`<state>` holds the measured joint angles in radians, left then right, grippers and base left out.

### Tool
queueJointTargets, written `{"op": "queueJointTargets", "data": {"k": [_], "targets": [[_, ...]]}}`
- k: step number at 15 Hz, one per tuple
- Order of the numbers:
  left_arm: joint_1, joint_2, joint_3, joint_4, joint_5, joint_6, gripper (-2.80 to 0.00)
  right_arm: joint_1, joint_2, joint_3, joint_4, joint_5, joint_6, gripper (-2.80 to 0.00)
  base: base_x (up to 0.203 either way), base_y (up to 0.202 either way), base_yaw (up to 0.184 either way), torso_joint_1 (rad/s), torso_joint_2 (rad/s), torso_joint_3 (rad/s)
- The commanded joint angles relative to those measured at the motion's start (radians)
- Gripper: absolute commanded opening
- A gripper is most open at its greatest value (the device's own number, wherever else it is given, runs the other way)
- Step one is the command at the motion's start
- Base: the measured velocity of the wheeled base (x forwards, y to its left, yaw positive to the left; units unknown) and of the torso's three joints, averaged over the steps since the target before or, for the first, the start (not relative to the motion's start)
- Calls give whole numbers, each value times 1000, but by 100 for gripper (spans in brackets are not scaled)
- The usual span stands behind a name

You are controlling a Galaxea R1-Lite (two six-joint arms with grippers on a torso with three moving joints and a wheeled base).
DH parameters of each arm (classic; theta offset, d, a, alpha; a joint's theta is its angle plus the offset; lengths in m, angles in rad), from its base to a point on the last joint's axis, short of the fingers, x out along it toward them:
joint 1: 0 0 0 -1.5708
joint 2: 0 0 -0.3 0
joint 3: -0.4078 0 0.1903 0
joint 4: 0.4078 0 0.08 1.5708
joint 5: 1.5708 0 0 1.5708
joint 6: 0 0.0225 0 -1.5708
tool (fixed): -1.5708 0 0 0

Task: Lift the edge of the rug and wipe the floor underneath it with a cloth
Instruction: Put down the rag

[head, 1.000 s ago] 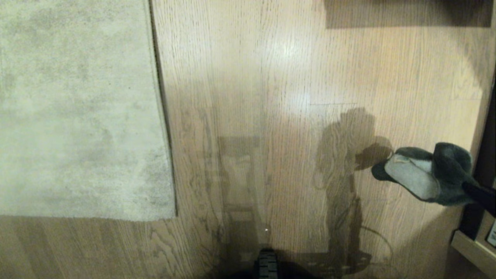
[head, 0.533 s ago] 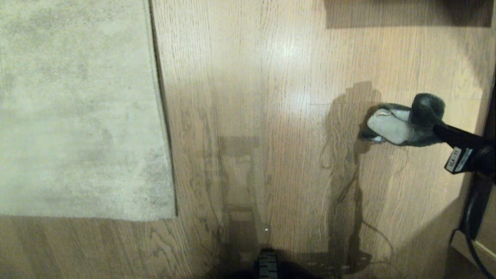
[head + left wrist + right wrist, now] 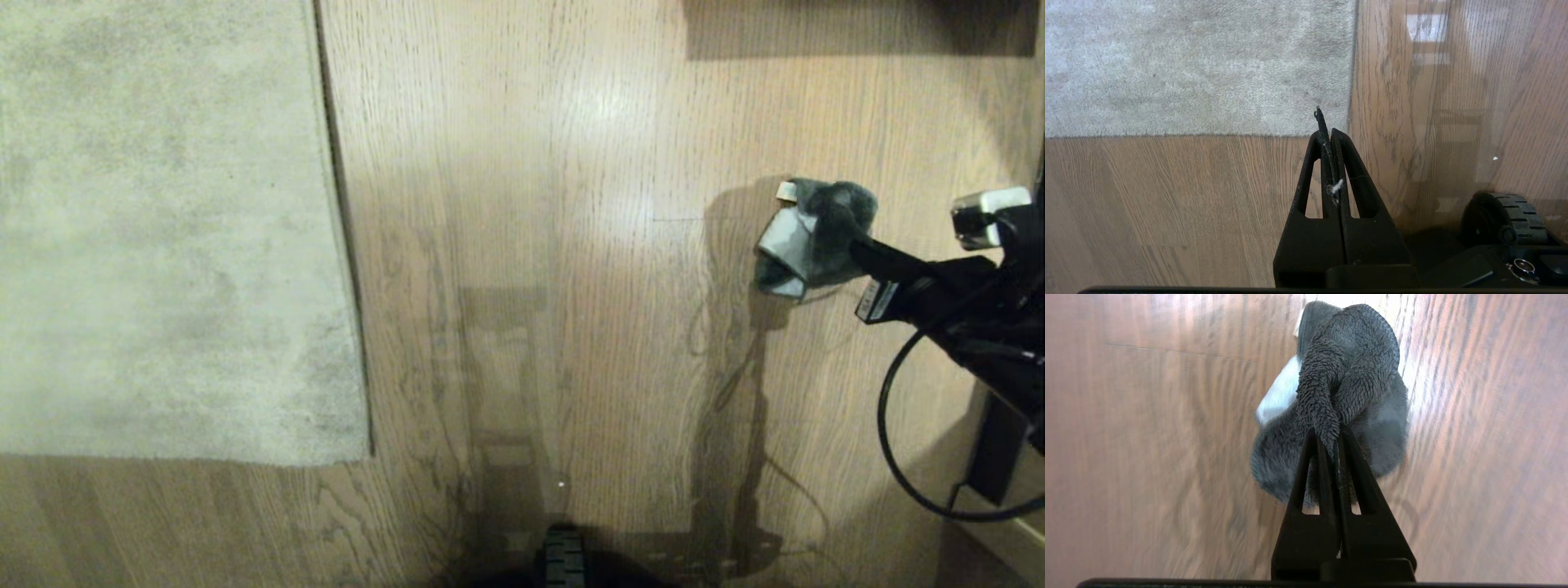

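Pinching fluffy grey-and-white cloth point(image 3: 808, 237), right gripper point(image 3: 857, 249) clamped tight above glossy grained wood floor point(image 3: 571, 245); left gripper point(image 3: 1327, 134) closed, empty.

**Cut off, covered, smeared**

The rug point(image 3: 163, 229) runs off the head view's left and top edges. The right end effector point(image 3: 1331, 437) has its tips buried in the cloth point(image 3: 1347, 375). The floor point(image 3: 1147, 437) streaks with blur in the right wrist view
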<state>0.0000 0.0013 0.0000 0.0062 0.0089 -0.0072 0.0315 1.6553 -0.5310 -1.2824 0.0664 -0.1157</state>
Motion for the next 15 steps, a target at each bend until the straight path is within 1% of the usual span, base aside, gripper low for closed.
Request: {"op": "queueJointTargets", "data": {"k": [1,5,9,10,12,15], "targets": [[0,0,0,0,0,0,-280,-22,138,-67,-65,0,-4,-280,0,0,0,0,0,0],[0,0,0,0,0,0,-280,-86,176,-140,-63,0,-9,-280,0,0,0,0,0,0],[0,0,0,0,0,0,-280,-91,170,-132,-58,3,-10,-280,0,0,0,0,0,0],[0,0,0,0,0,0,-280,-91,162,-132,-55,3,-10,0,0,0,0,0,0,0],[0,0,0,0,0,0,-280,-91,138,-136,-48,19,-10,0,0,0,0,0,0,0],[0,0,0,0,0,0,-280,-91,84,-135,12,27,-15,0,0,0,0,0,0,0]]}}
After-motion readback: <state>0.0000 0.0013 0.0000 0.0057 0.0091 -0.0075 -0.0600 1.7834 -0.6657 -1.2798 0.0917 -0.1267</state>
